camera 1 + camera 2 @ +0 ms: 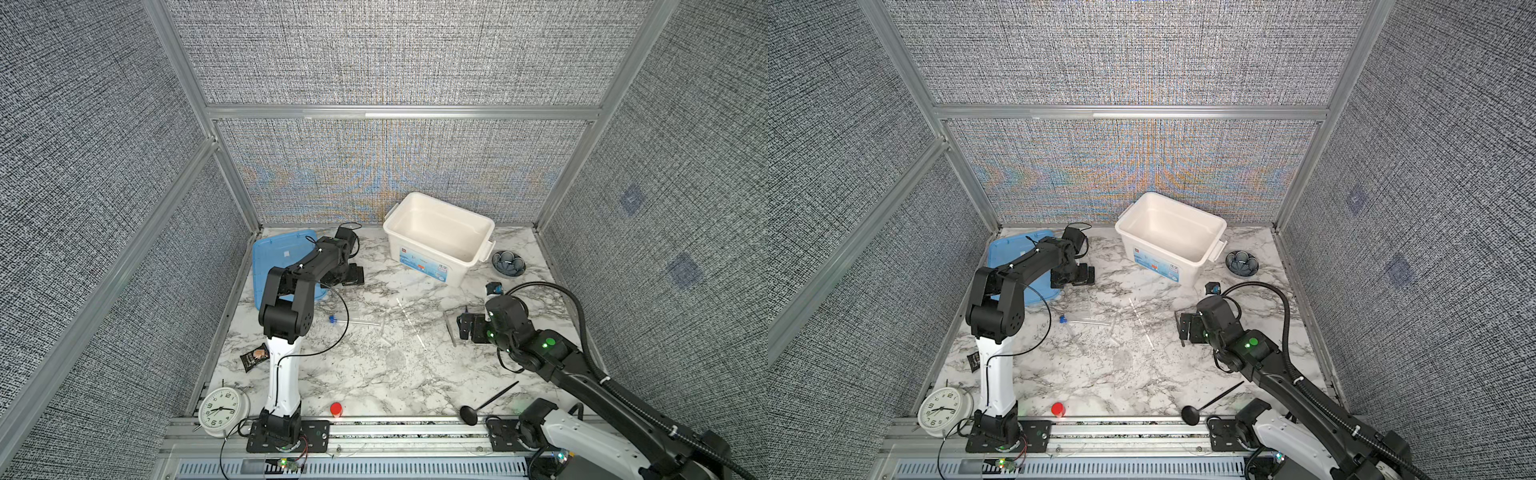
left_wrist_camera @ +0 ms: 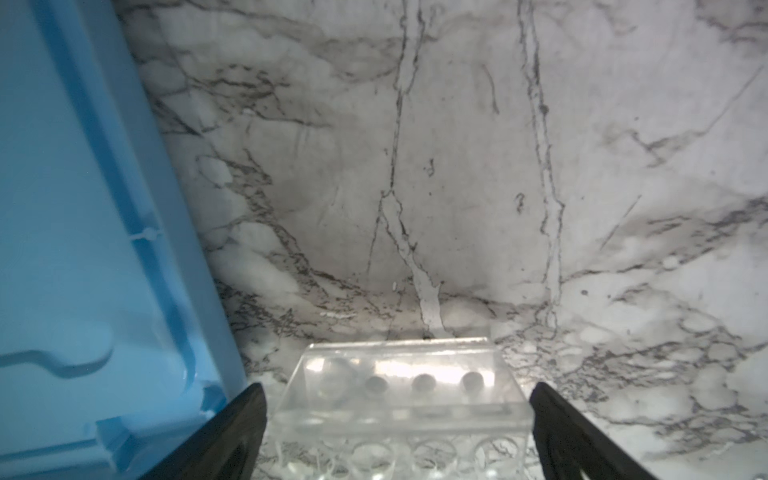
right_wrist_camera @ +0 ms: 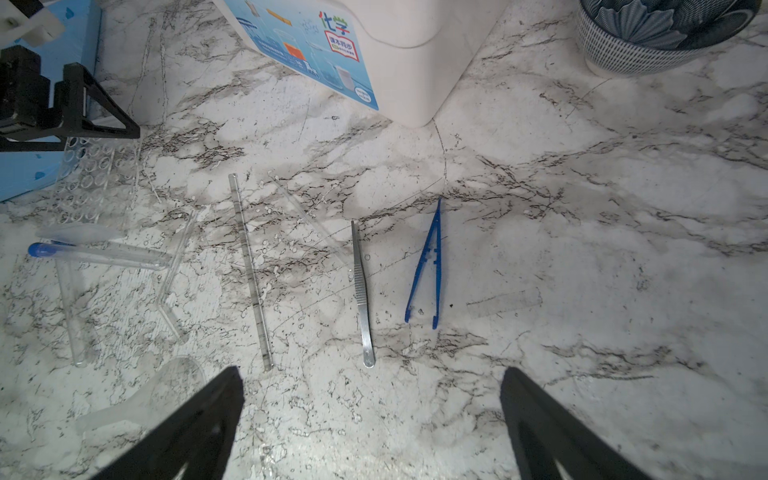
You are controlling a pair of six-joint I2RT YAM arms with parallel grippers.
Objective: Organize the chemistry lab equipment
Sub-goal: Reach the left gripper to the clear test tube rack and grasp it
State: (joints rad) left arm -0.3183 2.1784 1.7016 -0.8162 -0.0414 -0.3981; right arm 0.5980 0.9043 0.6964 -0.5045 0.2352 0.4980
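My left gripper (image 2: 397, 388) is open and straddles the clear rack (image 2: 399, 390), one black finger on each side. In both top views it hovers beside the blue lid (image 1: 282, 257). My right gripper (image 3: 370, 374) is open above bare marble, empty, just short of the silver tweezers (image 3: 360, 291) and the blue forceps (image 3: 428, 266). Left of these lie a graduated clear rod (image 3: 249, 270), a bent clear rod (image 3: 174, 270), a blue-capped tube (image 3: 99, 253) and a second clear tube (image 3: 70, 307). The capped tube (image 1: 353, 322) lies mid-table in a top view.
An open white bin (image 1: 440, 237) stands at the back, with a flower-shaped dish (image 1: 508, 264) to its right. A black ladle (image 1: 486, 403), a red cap (image 1: 336, 409), a clock (image 1: 219, 409) and a dark packet (image 1: 253, 357) lie along the front and left.
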